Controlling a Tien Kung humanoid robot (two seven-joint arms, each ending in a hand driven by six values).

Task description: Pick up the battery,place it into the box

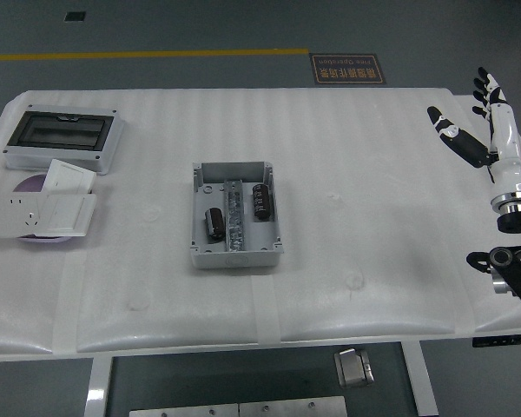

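A grey open box [235,216] sits at the middle of the table. Two dark cylindrical batteries lie inside it: one battery [217,223] in the left compartment, the other battery [261,201] in the right compartment. My right hand [469,117] is far off at the table's right edge, well away from the box, its fingers spread and holding nothing. No left arm shows in the head view.
At the back left stands a grey enclosure with a dark window [62,137]. In front of it lie white socket plates [43,208] over a purple disc [28,183]. A grey block [519,165] sits off the table's right side.
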